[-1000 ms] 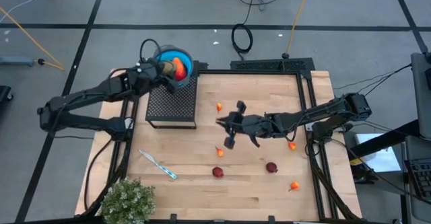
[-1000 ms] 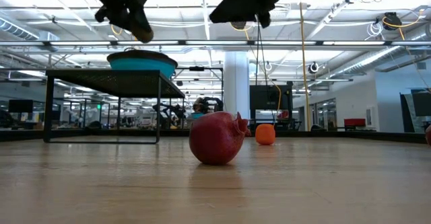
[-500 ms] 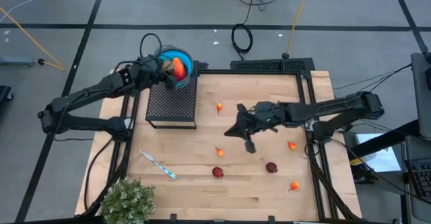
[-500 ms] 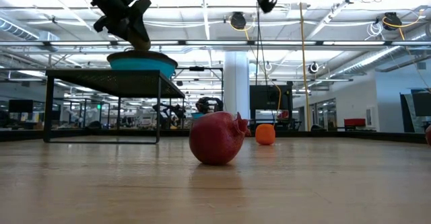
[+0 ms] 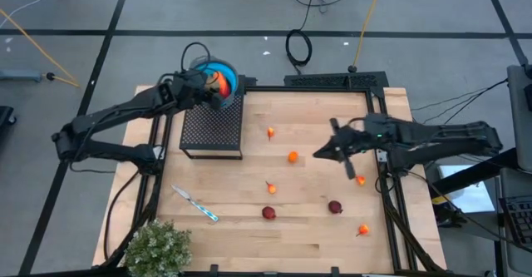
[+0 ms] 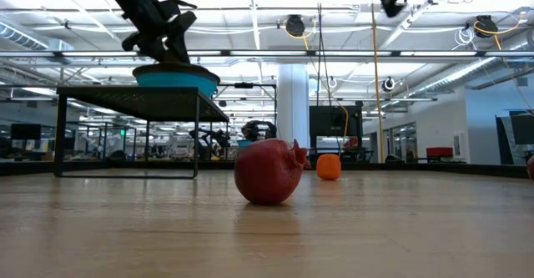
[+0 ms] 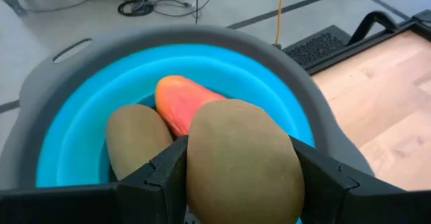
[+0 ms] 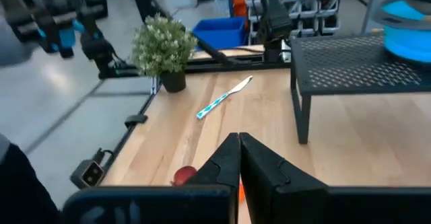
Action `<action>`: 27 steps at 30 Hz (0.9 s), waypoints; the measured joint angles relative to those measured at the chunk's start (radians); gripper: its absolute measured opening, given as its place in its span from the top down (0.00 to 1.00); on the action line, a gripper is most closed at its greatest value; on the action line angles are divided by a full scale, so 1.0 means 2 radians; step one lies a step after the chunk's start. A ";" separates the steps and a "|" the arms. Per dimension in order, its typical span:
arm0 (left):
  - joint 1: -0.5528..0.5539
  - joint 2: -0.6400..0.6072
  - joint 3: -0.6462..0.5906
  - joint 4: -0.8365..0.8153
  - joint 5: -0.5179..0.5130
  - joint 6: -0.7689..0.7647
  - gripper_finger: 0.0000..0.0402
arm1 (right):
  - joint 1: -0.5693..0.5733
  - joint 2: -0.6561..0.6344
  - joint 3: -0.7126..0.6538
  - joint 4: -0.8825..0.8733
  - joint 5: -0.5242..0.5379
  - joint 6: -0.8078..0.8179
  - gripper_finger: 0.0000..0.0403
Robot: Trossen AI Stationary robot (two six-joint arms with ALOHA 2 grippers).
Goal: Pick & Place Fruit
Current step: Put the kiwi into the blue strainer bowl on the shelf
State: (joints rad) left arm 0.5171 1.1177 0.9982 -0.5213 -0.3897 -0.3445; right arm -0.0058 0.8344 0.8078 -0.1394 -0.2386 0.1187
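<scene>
The left gripper point(image 7: 239, 183) clamps an olive-brown oval point(image 7: 242, 167) over the blue bowl point(image 7: 87, 116); the right gripper point(image 8: 240, 158), apparently empty, hovers with fingers together.

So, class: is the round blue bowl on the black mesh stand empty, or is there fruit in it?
Not empty. The round blue bowl holds an olive-brown oval fruit and a long red-orange fruit.
</scene>
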 joint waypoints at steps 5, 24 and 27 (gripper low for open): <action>0.000 0.008 0.000 0.000 -0.001 -0.017 0.50 | -0.004 -0.096 -0.055 0.003 0.001 0.026 1.00; 0.000 0.011 0.000 -0.011 -0.019 -0.162 0.50 | -0.004 -0.224 -0.116 -0.009 0.002 0.025 1.00; 0.000 0.011 0.000 -0.023 -0.019 -0.173 0.50 | -0.004 -0.224 -0.116 -0.019 0.001 0.022 1.00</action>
State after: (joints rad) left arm 0.5179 1.1389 0.9985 -0.5673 -0.4281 -0.6903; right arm -0.0139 0.3859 0.5751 -0.1768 -0.2362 0.1634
